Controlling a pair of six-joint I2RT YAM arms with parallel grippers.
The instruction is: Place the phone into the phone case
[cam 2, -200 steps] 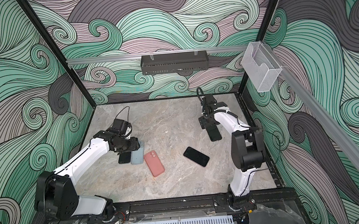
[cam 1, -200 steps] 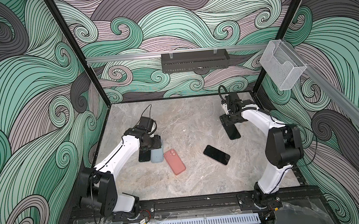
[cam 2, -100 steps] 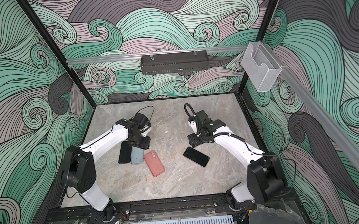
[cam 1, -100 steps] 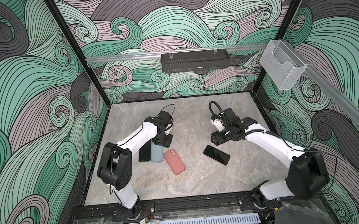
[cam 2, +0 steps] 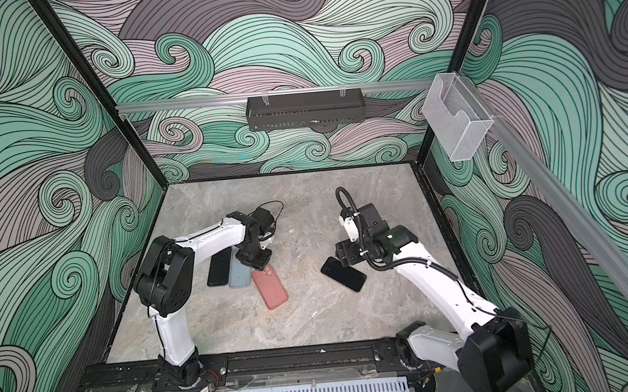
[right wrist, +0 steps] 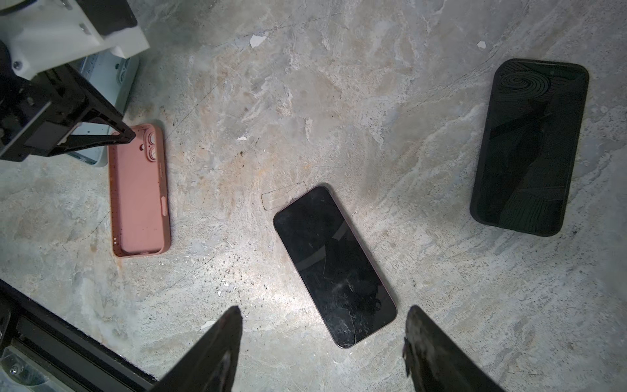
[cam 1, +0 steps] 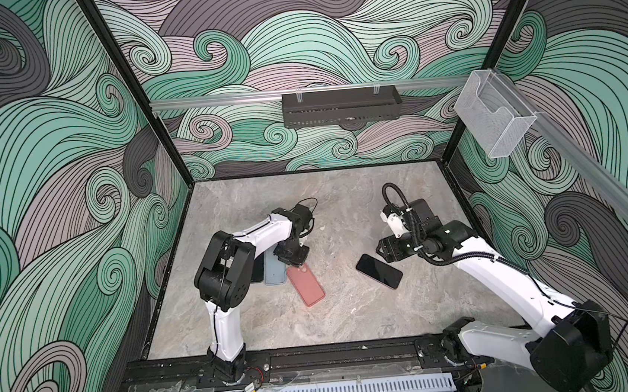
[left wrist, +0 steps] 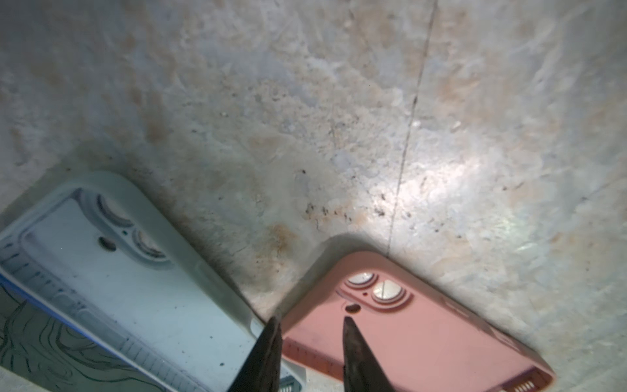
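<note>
Nothing seated yet on the table [cam 1: 305, 205]: empty pink case [left wrist: 424, 339] sat with its rim between the jaws of my left gripper [left wrist: 310, 327], hold unclear, bare phone [right wrist: 334, 266] lay under my spread right gripper [right wrist: 324, 309], pickup and insertion left.

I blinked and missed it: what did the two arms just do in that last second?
The left claw shifted over to the pink case and narrowed astride its rim. The right claw swung in from the back, open, over the bare phone. Case and phone have not moved.
</note>
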